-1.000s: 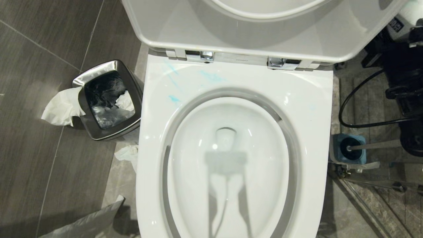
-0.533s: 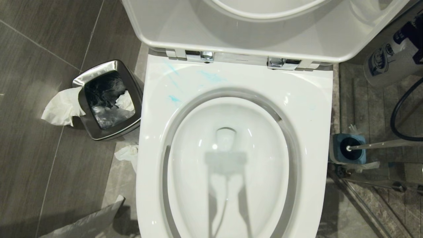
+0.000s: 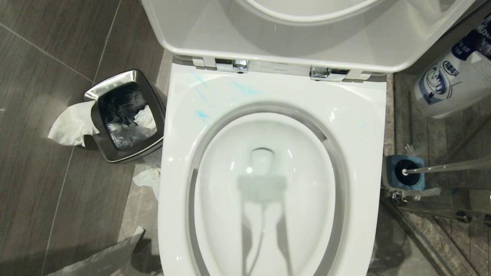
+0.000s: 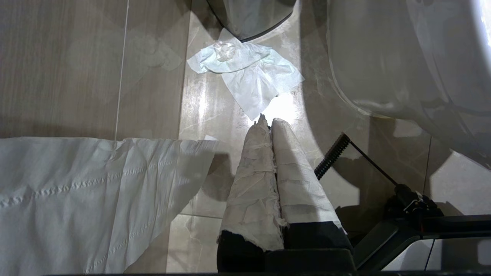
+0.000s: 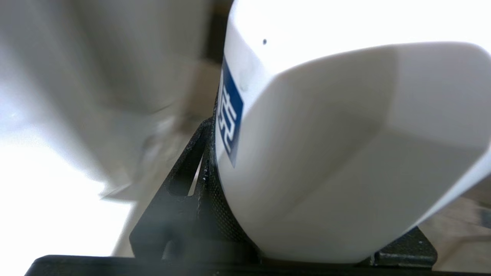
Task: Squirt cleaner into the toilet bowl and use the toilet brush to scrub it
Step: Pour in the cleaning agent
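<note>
Cleaner (image 3: pixel 245 89) appears as thin turquoise streaks and a pale tint on the back left part of the toilet bowl (image 3: pixel 360 153) rim, near the two chrome hinges (image 3: pixel 234 64). These smears match the earlier head view. One change stands out: a white plastic bottle (image 3: pixel 452 82) with a blue printed label now fills the upper right corner of the head view, where a second ago a dark arm and black cable showed, and half a second ago the bottle sat smaller and farther out toward the edge.

The right gripper (image 5: pixel 307 237) holds this bottle; one black textured finger (image 5: pixel 209 180) presses against its smooth, flat-sided wall, and the fingers stand about half open around the body. The left gripper (image 4: pixel 267 124) hangs low beside the bowl's outer wall, its two cloth-wrapped fingers (image 4: pixel 253 172) pressed together and empty.

The bowl is one glossy white ceramic oval with a broad flat rim, lid raised. One toilet brush (image 3: pixel 445 166) stands in its square blue holder on the floor right of the bowl, its slim handle leaning away to the right.

One square steel bin (image 3: pixel 99 94) sits left of the bowl, paper draped over its edge. A crumpled tissue (image 4: pixel 245 73) lies on the tiled floor.
</note>
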Robot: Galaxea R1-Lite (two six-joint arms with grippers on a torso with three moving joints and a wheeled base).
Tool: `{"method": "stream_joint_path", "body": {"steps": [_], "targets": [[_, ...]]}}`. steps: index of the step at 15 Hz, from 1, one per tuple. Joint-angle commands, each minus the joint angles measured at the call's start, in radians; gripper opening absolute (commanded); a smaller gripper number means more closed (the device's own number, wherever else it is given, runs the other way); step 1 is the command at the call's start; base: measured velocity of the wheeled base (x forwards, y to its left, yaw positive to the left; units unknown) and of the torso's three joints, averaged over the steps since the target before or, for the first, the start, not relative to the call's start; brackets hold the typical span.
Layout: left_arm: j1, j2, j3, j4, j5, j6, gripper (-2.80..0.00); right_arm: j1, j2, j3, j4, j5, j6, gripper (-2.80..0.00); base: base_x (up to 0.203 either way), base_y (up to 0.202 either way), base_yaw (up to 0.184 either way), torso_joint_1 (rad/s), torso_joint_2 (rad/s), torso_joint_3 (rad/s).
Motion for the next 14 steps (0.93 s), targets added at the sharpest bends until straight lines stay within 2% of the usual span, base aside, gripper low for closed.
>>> {"method": "stream_joint_path", "body": {"steps": [1, 5, 9, 14], "targets": [[0.000, 0.001, 0.000, 0.000, 0.000, 0.000, -2.80, 0.030, -0.069, 0.045, -0.003, 0.002, -0.015, -2.80, 0.000, 0.000, 0.000, 0.000, 0.00, 0.000], [0.000, 0.001, -0.001, 0.000, 0.000, 0.000, -2.80, 0.039, -0.161, 0.111, 0.047, 0.038, -0.026, -2.80, 0.000, 0.000, 0.000, 0.000, 0.00, 0.000], [-0.001, 0.001, 0.000, 0.000, 0.000, -0.001, -2.80, 0.065, -0.326, 0.149, 0.218, 0.051, -0.064, -2.80, 0.000, 0.000, 0.000, 0.000, 0.00, 0.000], [0.001, 0.001, 0.000, 0.000, 0.000, 0.000, -2.80, 0.067, -0.500, 0.084, 0.507, 0.050, -0.078, -2.80, 0.000, 0.000, 0.000, 0.000, 0.00, 0.000]]}}
